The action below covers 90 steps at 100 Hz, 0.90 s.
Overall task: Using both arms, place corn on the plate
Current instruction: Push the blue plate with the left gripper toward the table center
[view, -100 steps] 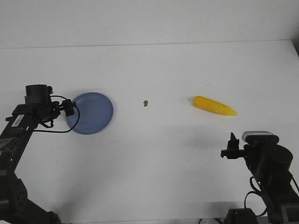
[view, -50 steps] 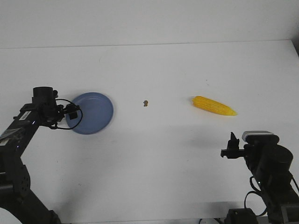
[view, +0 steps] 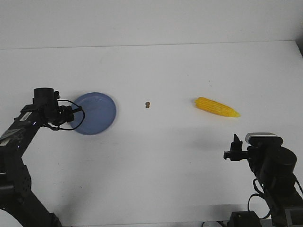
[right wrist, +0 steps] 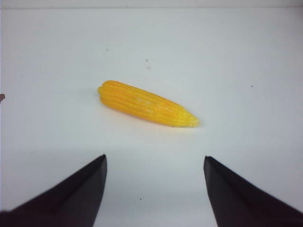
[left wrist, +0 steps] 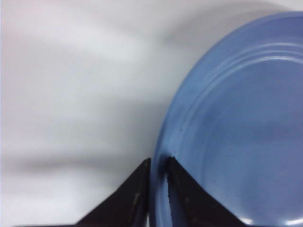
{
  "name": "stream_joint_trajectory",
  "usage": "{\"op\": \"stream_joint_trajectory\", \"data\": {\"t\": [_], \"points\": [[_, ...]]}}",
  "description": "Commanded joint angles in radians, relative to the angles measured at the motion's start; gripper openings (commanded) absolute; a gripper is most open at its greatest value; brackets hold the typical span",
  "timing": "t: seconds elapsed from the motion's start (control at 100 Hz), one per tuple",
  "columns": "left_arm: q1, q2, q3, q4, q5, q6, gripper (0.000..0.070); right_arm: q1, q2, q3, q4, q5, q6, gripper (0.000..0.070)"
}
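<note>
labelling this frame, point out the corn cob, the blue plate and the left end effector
corn cob (view: 217, 107), front view, middle of the cob
blue plate (view: 98, 112), front view, bare centre
left end effector (left wrist: 158, 165), left wrist view, between the fingertips at the plate rim

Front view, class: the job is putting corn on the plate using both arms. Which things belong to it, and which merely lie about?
Belonging:
yellow-orange tapered corn cob
round periwinkle-blue plate
left gripper, fingers closed on the plate's rim
right gripper, fingers apart, short of the corn

Lying about:
tiny brown speck

Yellow-orange corn (view: 217, 107), periwinkle-blue plate (view: 97, 113), white table (view: 161, 161), tiny brown speck (view: 147, 104)
</note>
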Motion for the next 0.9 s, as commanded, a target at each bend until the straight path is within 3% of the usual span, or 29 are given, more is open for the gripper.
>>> {"op": "stream_joint_trajectory", "data": {"t": [0.0,0.25,0.37,0.6,0.89], "points": [[0.0,0.024,0.011,-0.011,0.022,0.007,0.0006,0.001,0.003,0.018,0.011,-0.001,0.018,0.0434],[-0.018,-0.092,0.011,-0.048,0.163,0.007,0.0006,0.001,0.003,0.018,0.011,-0.001,0.018,0.0434],[-0.058,-0.175,0.011,-0.063,0.192,0.002,0.0006,0.001,0.004,0.018,0.015,-0.001,0.018,0.0434],[-0.213,-0.237,-0.006,-0.074,0.271,-0.019,0.0005,0.001,0.004,0.018,0.029,-0.002,0.018,0.0434],[-0.433,-0.237,-0.138,0.008,0.273,-0.039,0.0005,0.001,0.004,0.018,0.029,-0.002,0.018,0.0434]]}}
